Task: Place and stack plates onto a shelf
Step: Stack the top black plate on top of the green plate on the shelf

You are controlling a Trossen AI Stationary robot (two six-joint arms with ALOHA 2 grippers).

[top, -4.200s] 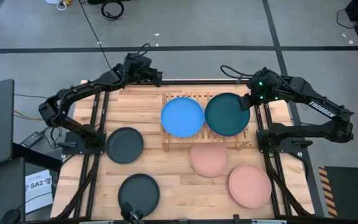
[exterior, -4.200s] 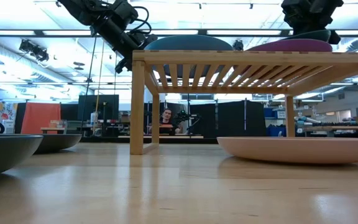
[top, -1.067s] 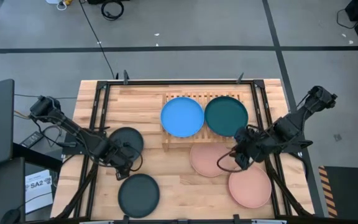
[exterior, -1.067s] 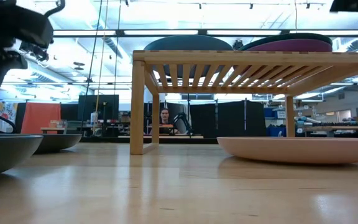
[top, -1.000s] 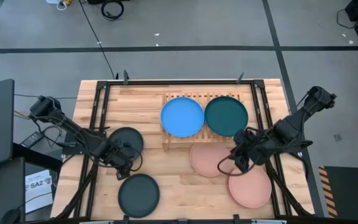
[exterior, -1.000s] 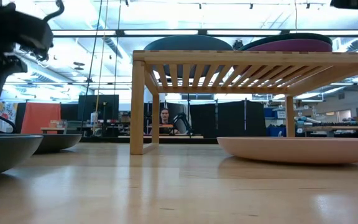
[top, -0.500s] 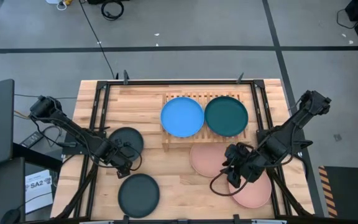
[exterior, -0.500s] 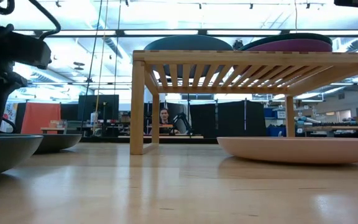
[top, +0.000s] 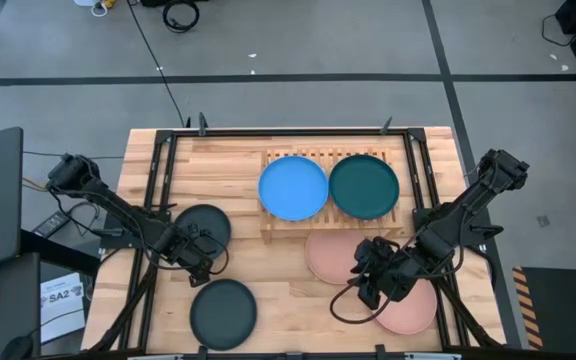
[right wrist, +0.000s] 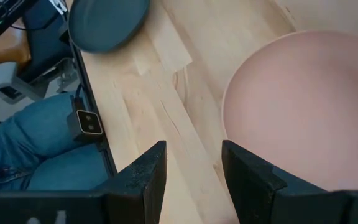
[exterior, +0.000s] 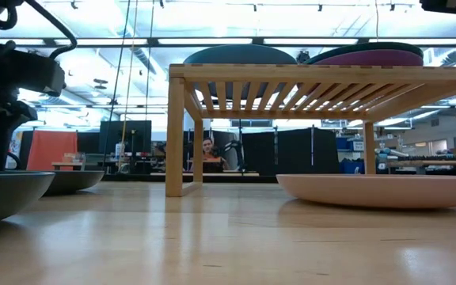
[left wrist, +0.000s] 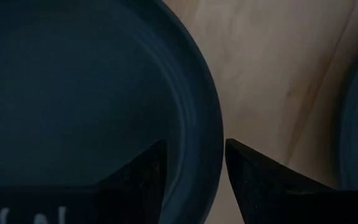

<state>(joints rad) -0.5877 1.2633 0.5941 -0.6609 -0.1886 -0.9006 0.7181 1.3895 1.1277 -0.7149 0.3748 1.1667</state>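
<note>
Plates in blue [top: 293,188] and teal [top: 364,185] sit on the shelf [top: 334,231]. The left gripper [left wrist: 194,163], jaws open, straddles a charcoal plate [top: 203,230] rim. The right gripper [right wrist: 193,164], jaws open, hovers over bare tabletop [top: 298,300] beside a pink plate [right wrist: 303,112].

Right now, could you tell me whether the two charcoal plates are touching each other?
Apart. The high view shows bare tabletop between the rear charcoal plate and the front charcoal plate; the left wrist view agrees.

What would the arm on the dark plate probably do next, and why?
Probably close and lift. The left gripper is open, with its fingers either side of the rim of a charcoal plate on the table, so pinching that rim seems the next step toward the shelf.
</note>
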